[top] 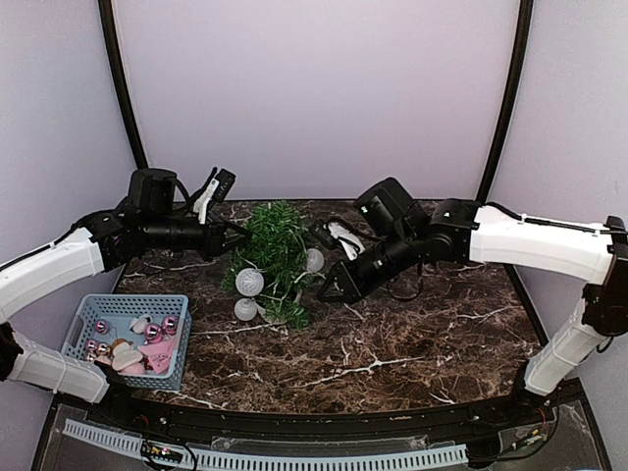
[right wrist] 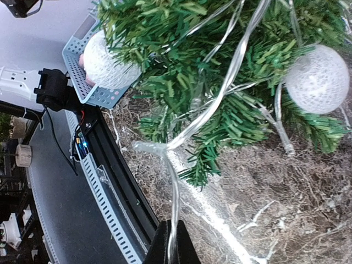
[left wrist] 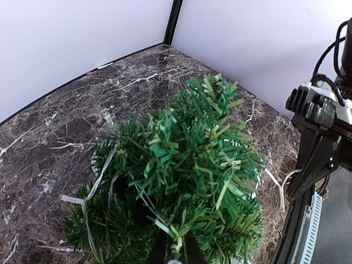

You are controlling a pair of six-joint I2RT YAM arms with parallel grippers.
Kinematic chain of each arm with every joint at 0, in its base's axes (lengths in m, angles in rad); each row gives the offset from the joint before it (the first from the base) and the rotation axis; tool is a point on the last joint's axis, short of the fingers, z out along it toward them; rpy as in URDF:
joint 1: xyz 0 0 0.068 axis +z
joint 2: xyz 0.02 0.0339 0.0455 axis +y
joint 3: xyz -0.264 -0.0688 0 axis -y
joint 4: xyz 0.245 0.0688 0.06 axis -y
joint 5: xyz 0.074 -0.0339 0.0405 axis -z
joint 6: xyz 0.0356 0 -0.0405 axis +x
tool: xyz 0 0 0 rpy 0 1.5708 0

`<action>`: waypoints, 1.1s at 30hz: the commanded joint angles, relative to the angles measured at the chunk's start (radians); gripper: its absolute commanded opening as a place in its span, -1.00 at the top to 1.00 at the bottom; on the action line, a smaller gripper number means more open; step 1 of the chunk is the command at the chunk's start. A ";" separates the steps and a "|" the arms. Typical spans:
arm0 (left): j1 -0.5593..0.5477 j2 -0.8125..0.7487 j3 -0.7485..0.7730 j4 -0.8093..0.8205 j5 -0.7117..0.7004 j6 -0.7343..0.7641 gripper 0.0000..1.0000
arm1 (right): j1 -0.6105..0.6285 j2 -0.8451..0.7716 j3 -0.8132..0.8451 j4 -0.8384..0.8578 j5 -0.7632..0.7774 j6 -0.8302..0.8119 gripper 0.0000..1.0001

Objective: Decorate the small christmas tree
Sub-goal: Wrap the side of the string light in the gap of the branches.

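Note:
The small christmas tree [top: 272, 243] stands at the back middle of the marble table, its bushy green branches filling the left wrist view [left wrist: 192, 159]. A clear light string [right wrist: 220, 96] with white lace balls [right wrist: 318, 78] [top: 249, 283] runs through it. My left gripper [top: 235, 238] reaches in from the left and is shut on a branch tip [left wrist: 176, 247]. My right gripper [top: 330, 287] is low at the tree's right side, shut on the clear string [right wrist: 171, 242], which runs taut from its fingers up into the branches. The pot is hidden.
A blue basket [top: 86, 316] with pink baubles and other ornaments sits at the front left, also seen past the tree in the right wrist view [right wrist: 77, 60]. Another white ball [top: 245, 309] lies at the tree's foot. A slotted cable duct [top: 294, 459] lines the front edge.

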 commanded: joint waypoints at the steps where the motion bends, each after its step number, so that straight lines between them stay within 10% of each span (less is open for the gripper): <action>1: -0.006 -0.026 -0.007 0.045 0.009 -0.011 1.00 | 0.030 0.003 -0.057 0.188 -0.045 0.084 1.00; 26: -0.007 -0.006 0.011 0.060 0.000 -0.010 1.00 | 0.100 0.171 -0.119 0.548 0.140 0.255 1.00; 33: -0.007 -0.010 0.016 0.053 -0.017 -0.003 1.00 | 0.101 0.068 -0.200 0.535 0.170 0.246 -0.01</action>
